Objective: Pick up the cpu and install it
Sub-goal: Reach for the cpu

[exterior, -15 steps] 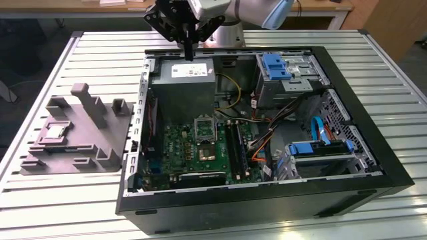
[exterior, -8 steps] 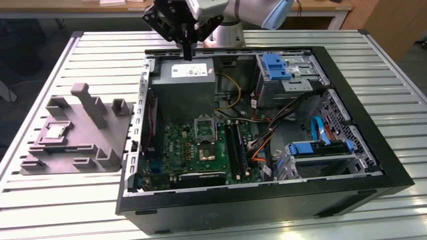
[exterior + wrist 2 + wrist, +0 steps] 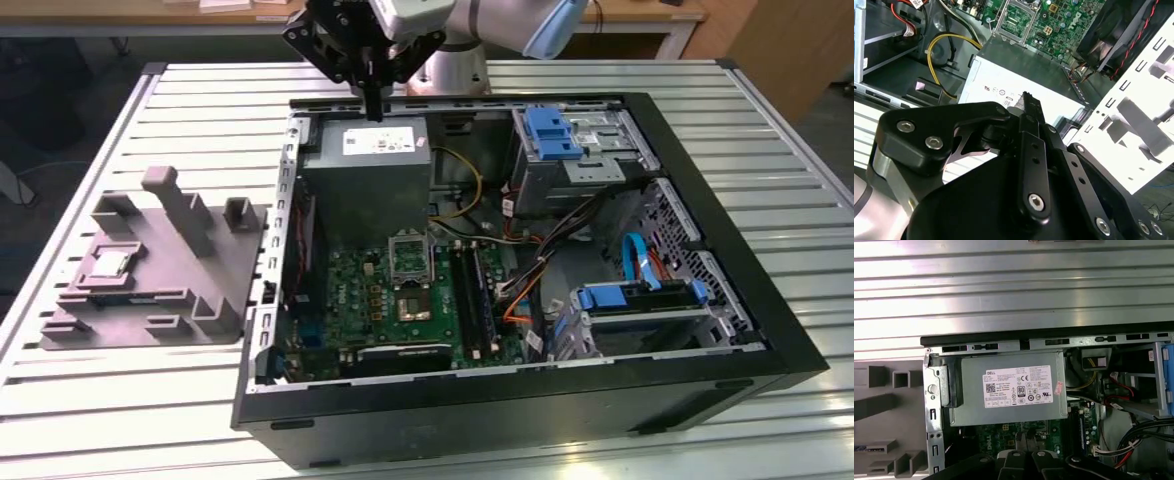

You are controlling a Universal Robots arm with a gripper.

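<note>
cpu [image 3: 110,263]: seated in tray [image 3: 220,270], exterior view's left
handling: judged light, stiff, fragile; opposite edges to be gripped
gripper [image 3: 375,110]: closed, empty, top centre

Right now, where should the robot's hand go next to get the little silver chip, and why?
Probably it should swing toward the exterior view's left, to above the grey tray. The cpu lies there untouched, while the gripper hangs shut, holding nothing that shows, over the power supply inside the computer case, well apart from the chip.
</note>
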